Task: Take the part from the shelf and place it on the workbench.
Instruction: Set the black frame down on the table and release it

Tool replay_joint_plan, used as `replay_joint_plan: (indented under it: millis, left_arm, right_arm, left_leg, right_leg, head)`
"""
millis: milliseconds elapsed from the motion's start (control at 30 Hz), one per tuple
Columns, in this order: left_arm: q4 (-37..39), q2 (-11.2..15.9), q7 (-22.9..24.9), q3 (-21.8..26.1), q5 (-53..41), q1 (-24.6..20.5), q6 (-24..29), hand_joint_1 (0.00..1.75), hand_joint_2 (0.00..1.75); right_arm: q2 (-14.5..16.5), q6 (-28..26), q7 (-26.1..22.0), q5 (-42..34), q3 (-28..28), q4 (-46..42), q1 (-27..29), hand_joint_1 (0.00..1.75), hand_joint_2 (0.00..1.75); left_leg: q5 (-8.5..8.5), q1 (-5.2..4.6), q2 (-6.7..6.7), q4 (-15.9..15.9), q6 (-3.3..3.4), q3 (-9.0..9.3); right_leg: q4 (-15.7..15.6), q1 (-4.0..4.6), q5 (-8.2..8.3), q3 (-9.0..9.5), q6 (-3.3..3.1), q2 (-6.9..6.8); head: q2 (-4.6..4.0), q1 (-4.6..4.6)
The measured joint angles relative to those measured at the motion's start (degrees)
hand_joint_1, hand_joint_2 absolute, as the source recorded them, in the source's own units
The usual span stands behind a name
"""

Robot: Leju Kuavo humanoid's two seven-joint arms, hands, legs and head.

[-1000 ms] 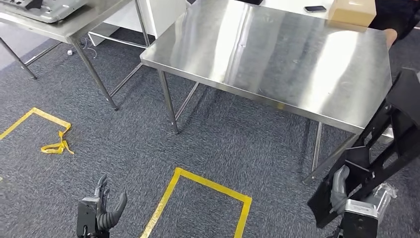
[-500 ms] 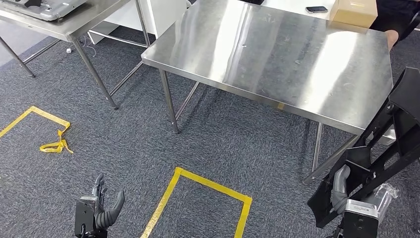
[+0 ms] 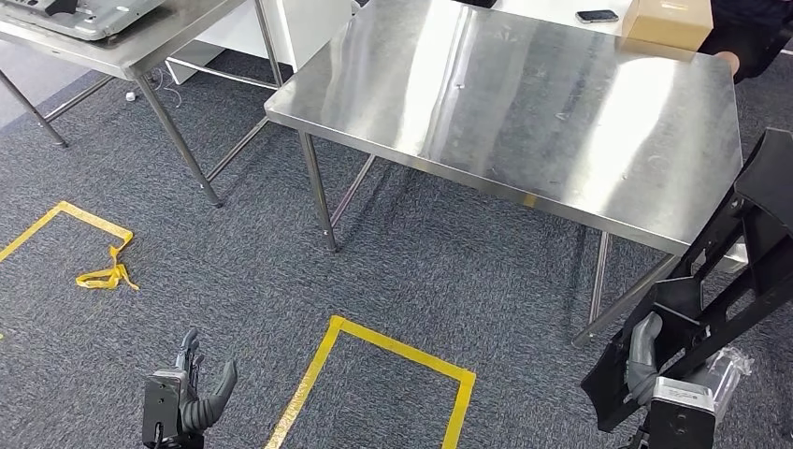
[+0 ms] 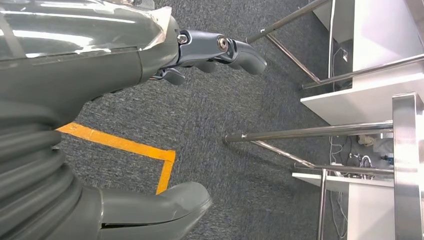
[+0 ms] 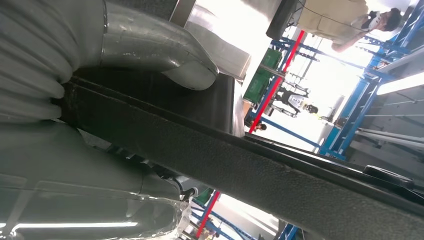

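Part sits gripped in your right hand, tilted, just beside the steel workbench edge; your left hand hangs over carpet, fingers apart, holding nothing.

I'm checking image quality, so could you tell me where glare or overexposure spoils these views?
Head view: bright streaks of glare on the workbench top, otherwise evenly lit. Right wrist view: background blown out white behind the dark part. Left wrist view: bright streaks of glare on the glossy hand, carpet sharp.
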Motion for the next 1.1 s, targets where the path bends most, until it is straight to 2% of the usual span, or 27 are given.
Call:
replay_joint_plan:
  millis: [67, 167, 267, 300, 367, 433, 467, 500, 533, 567, 600, 633, 667, 700, 767, 833, 867, 933, 967, 1000, 1033, 1100]
  left_arm:
    - [0.03, 0.0, 0.07, 0.01, 0.07, 0.01, -0.11, 0.0, 1.75]
    - [0.1, 0.03, 0.09, 0.08, 0.18, 0.05, -0.22, 0.0, 1.75]
    - [0.12, -0.05, 0.09, 0.15, 0.32, 0.19, -0.26, 0.0, 1.75]
    - [0.13, -0.1, 0.1, 0.15, 0.36, 0.24, -0.26, 0.0, 1.75]
    - [0.13, -0.13, 0.13, 0.17, 0.5, 0.36, -0.16, 0.0, 1.75]
    - [0.14, -0.13, 0.15, 0.18, 0.82, 0.7, -0.07, 0.0, 1.75]
    - [0.16, -0.13, 0.16, 0.18, 1.02, 0.94, -0.06, 0.0, 1.75]
    - [0.19, -0.12, 0.16, 0.17, 1.29, 1.16, -0.04, 0.0, 1.75]
    - [0.23, -0.11, 0.16, 0.16, 1.55, 1.34, -0.03, 0.0, 1.75]
    - [0.27, -0.1, 0.16, 0.15, 1.74, 1.48, -0.01, 0.0, 1.75]
    - [0.3, -0.04, 0.16, 0.15, 1.97, 1.59, 0.03, 0.0, 1.75]
    - [0.32, 0.05, 0.14, 0.13, 2.11, 1.65, 0.06, 0.0, 1.75]
    - [0.32, 0.14, 0.13, 0.12, 2.26, 1.7, 0.1, 0.0, 1.75]
    - [0.32, 0.22, 0.11, 0.08, 2.44, 1.75, 0.14, 0.0, 1.75]
    - [0.33, 0.3, 0.09, -0.07, 2.86, 1.77, 0.24, 0.0, 1.75]
    - [0.34, 0.4, 0.09, -0.26, 3.35, 1.71, 0.45, 0.0, 1.75]
    - [0.34, 0.45, 0.09, -0.34, 3.55, 1.69, 0.57, 0.0, 1.75]
    - [0.43, 0.59, 0.09, -0.49, 3.94, 1.76, 0.72, 0.0, 1.75]
    - [0.5, 0.68, 0.09, -0.59, 4.09, 1.84, 0.76, 0.0, 1.75]
    - [0.59, 0.78, 0.09, -0.69, 4.26, 1.9, 0.78, 0.0, 1.75]
    - [0.66, 0.86, 0.08, -0.8, 4.46, 1.94, 0.79, 0.0, 1.75]
    - [0.73, 1.02, 0.07, -1.03, 4.99, 1.95, 0.81, 0.0, 1.75]
  right_arm:
    - [-0.04, 0.03, -0.01, -0.01, 0.0, -0.02, 0.01, 1.75, 1.75]
    - [-0.18, 0.04, -0.13, -0.21, 0.0, -0.04, 0.13, 1.75, 1.75]
    - [-0.33, 0.05, -0.3, -0.42, 0.0, -0.23, 0.41, 1.75, 1.75]
    - [-0.4, 0.05, -0.4, -0.44, 0.0, -0.32, 0.51, 1.75, 1.75]
    - [-0.54, 0.05, -0.58, -0.55, -0.02, -0.4, 0.71, 1.75, 1.75]
    - [-0.67, 0.05, -0.65, -0.69, -0.04, -0.44, 1.09, 1.75, 1.75]
    - [-0.7, 0.04, -0.64, -0.77, -0.04, -0.44, 1.31, 1.75, 1.75]
    - [-0.74, 0.04, -0.64, -0.8, -0.04, -0.44, 1.47, 1.75, 1.75]
    - [-0.79, 0.04, -0.63, -0.83, -0.03, -0.43, 1.55, 1.75, 1.75]
    - [-0.84, 0.04, -0.63, -0.84, -0.03, -0.43, 1.59, 1.75, 1.75]
    - [-0.87, 0.04, -0.63, -0.82, -0.02, -0.4, 1.58, 1.75, 1.75]
    - [-0.9, 0.03, -0.63, -0.81, -0.02, -0.42, 1.62, 1.75, 1.75]
    - [-0.93, 0.02, -0.62, -0.83, -0.03, -0.43, 1.71, 1.75, 1.75]
    - [-0.97, 0.01, -0.61, -0.84, -0.05, -0.45, 1.83, 1.75, 1.75]
    - [-1.11, -0.02, -0.6, -0.89, -0.09, -0.56, 2.07, 1.75, 1.75]
    - [-1.24, -0.09, -0.69, -0.95, -0.12, -0.74, 2.25, 1.75, 1.75]
    - [-1.32, -0.12, -0.75, -1.0, -0.14, -0.84, 2.34, 1.75, 1.75]
    - [-1.46, -0.15, -0.85, -1.11, -0.16, -0.91, 2.54, 1.75, 1.75]
    - [-1.53, -0.16, -0.86, -1.17, -0.17, -0.91, 2.69, 1.75, 1.75]
    - [-1.56, -0.18, -0.87, -1.21, -0.17, -0.91, 2.87, 1.75, 1.75]
    - [-1.58, -0.19, -0.87, -1.2, -0.17, -0.91, 3.02, 1.75, 1.75]
    - [-1.6, -0.2, -0.83, -0.99, -0.18, -0.99, 3.26, 1.75, 1.75]
  left_leg:
    - [0.0, 0.0, 0.0, -0.01, 0.0, 0.01]
    - [-0.25, -0.18, -0.02, -0.08, 0.49, 0.06]
    - [0.24, 0.39, 0.0, -1.96, 0.97, 1.34]
    - [0.5, 0.67, 0.05, -2.64, 1.07, 1.9]
    - [0.64, 0.92, 0.16, -3.19, 1.11, 2.42]
    - [0.49, 1.3, 0.21, -3.3, 0.9, 2.6]
    - [0.33, 1.56, 0.19, -3.28, 0.61, 2.68]
    - [0.13, 1.93, 0.14, -3.24, 0.21, 2.86]
    - [-0.14, 2.4, 0.08, -3.17, -0.31, 3.14]
    - [-0.51, 2.79, 0.01, -2.97, -0.97, 3.43]
    - [-0.93, 3.02, -0.04, -2.7, -1.71, 3.66]
    - [-1.38, 3.09, -0.08, -2.39, -2.4, 3.8]
    - [-1.69, 3.04, -0.09, -2.2, -2.95, 3.87]
    - [-1.82, 3.02, -0.08, -2.24, -3.3, 4.0]
    - [-1.97, 3.29, -0.01, -2.48, -3.67, 4.28]
    - [-3.26, 3.51, 0.14, -0.28, -3.76, 3.46]
    - [-4.69, 3.45, 0.19, 2.84, -3.69, 1.91]
    - [-7.68, 2.98, 0.23, 11.42, -3.24, -2.99]
    - [-8.37, 2.73, 0.22, 14.79, -2.92, -5.29]
    - [-7.9, 2.48, 0.21, 16.13, -2.47, -6.7]
    - [-6.32, 2.17, 0.19, 15.25, -1.88, -6.99]
    - [-1.33, 1.36, 0.07, 8.33, -0.31, -4.77]
  right_leg:
    - [0.0, 0.0, 0.0, 0.0, 0.0, 0.0]
    - [-0.41, -0.21, 0.02, 0.15, 0.23, 0.0]
    - [-0.54, -0.04, -0.12, 0.7, 0.68, -0.06]
    - [0.45, -0.07, -0.57, 0.38, 0.81, -0.07]
    - [5.66, -0.54, -2.68, -2.47, 0.95, -0.06]
    - [12.93, -1.35, -4.99, -6.96, 1.38, -0.06]
    - [14.8, -1.83, -5.13, -8.43, 1.99, -0.07]
    - [14.32, -2.34, -4.2, -8.71, 2.95, -0.08]
    - [11.6, -2.89, -2.42, -7.8, 4.16, -0.13]
    - [7.29, -3.53, -0.22, -6.02, 5.48, -0.26]
    - [3.68, -3.85, 1.58, -4.46, 6.44, -0.48]
    - [1.2, -4.07, 2.69, -3.28, 6.59, -0.59]
    - [0.14, -4.13, 3.11, -2.78, 6.25, -0.66]
    - [0.45, -3.92, 2.94, -2.85, 5.45, -0.62]
    - [0.66, -3.75, 2.63, -2.73, 4.05, -0.37]
    - [0.73, -3.53, 2.21, -2.22, 3.01, -0.23]
    - [0.7, -3.39, 1.98, -1.89, 2.47, -0.2]
    - [0.71, -2.83, 1.43, -1.4, 1.67, -0.21]
    - [0.71, -2.48, 1.18, -1.14, 1.31, -0.2]
    - [0.71, -2.15, 0.92, -0.79, 0.94, -0.18]
    - [0.71, -1.84, 0.61, -0.34, 0.64, -0.13]
    - [0.68, -1.47, -0.15, 0.55, 0.36, 0.04]
  head:
    - [0.0, 0.0]
    - [0.0, -0.02]
    - [0.01, -0.02]
    - [0.01, 0.04]
    - [0.0, 0.13]
    - [0.01, 0.15]
    - [0.01, 0.18]
    - [0.01, 0.16]
    - [0.01, 0.19]
    - [0.0, 0.21]
    - [0.0, 0.44]
    - [0.01, 0.69]
    - [0.01, 0.85]
    - [0.01, 0.92]
    - [0.0, 0.56]
    - [0.0, 0.23]
    - [0.0, 0.08]
    - [0.0, -0.03]
    - [0.01, -0.06]
    - [0.01, -0.07]
    - [0.01, -0.08]
    - [0.01, -0.07]
